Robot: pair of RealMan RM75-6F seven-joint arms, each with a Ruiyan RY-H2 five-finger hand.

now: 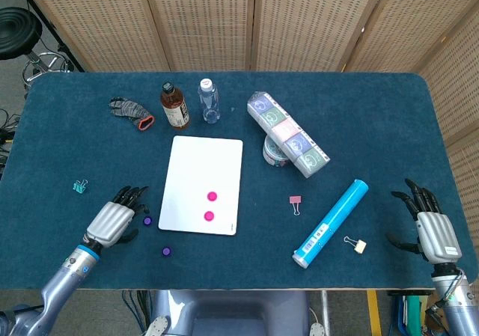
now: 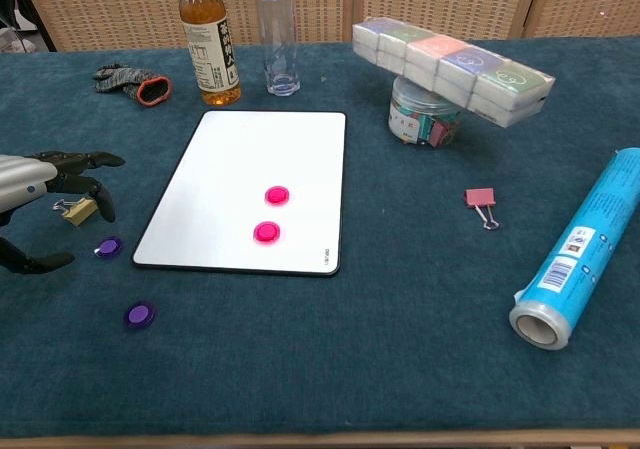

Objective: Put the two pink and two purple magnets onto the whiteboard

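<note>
Two pink magnets lie on the white whiteboard; the chest view shows the same pink magnets on the whiteboard. Two purple magnets lie on the cloth left of the board, also visible in the head view as purple magnets. My left hand hovers open just left of them, fingers spread, holding nothing. My right hand hovers open at the table's right front edge.
A brown bottle, a clear bottle and a glove stand behind the board. A box stack on a jar, a blue roll, a pink clip and other binder clips lie around.
</note>
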